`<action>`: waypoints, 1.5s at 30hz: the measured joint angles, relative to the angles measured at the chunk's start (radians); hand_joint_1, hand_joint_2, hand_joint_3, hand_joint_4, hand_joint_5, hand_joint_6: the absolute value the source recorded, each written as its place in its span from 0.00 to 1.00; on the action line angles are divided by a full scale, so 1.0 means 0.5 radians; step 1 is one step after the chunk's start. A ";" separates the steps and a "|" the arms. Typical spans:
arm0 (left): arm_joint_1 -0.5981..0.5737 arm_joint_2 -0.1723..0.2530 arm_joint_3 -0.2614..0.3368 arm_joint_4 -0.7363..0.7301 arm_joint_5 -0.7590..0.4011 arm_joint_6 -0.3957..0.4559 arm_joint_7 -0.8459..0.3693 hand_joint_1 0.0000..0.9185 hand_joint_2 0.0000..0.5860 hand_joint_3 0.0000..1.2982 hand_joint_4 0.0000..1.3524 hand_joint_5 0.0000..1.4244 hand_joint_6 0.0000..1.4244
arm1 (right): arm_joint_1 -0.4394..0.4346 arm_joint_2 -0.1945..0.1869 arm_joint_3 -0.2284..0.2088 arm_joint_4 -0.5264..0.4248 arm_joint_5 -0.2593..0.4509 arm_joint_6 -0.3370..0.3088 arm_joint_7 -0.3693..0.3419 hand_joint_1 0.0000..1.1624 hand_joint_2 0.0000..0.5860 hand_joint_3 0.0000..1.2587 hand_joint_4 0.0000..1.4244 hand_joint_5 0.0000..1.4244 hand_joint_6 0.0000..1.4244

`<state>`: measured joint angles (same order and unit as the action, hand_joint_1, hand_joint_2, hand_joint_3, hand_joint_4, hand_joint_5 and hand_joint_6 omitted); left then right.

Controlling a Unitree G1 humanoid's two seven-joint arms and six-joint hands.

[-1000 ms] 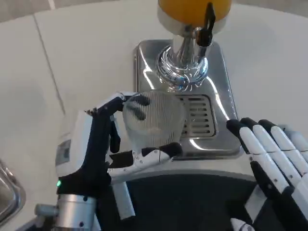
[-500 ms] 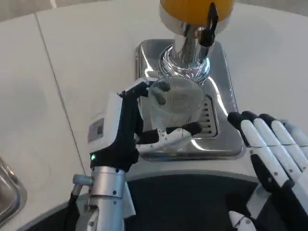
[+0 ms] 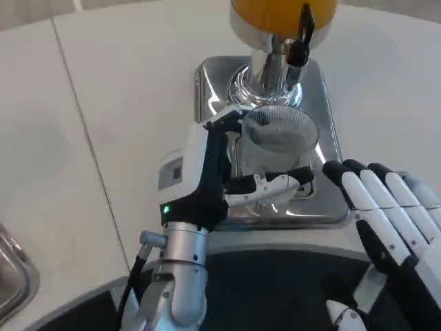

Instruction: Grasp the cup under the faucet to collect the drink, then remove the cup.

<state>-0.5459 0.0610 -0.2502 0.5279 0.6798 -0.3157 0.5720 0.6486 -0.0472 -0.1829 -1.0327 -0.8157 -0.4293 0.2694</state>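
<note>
Holding the cup under the tap

Head view: the left robot hand (image 3: 231,181) wraps its fingers around the clear ribbed glass cup (image 3: 277,141), over the shiny metal drip tray (image 3: 320,207), just below the black tap (image 3: 301,40) of the orange drink dispenser (image 3: 282,10). The right robot hand (image 3: 393,221) waits beside the tray, fingers spread. I think the cup should stay upright and sit right under the tap.

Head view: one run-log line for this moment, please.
left hand: grips cup | cup: over drip tray, below faucet | right hand: fingers apart, holds nothing
</note>
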 measured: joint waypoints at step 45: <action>-0.435 0.021 -0.163 0.716 -0.094 -0.049 0.352 0.33 0.08 0.09 0.10 0.41 0.49 | -0.046 0.136 0.031 0.000 0.026 0.020 0.111 0.16 0.96 0.00 0.00 0.00 0.00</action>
<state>-0.7633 0.0716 -0.3317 0.8860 0.6331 -0.3404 0.7482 0.6255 0.0208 -0.1673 -1.0327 -0.8025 -0.4195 0.3250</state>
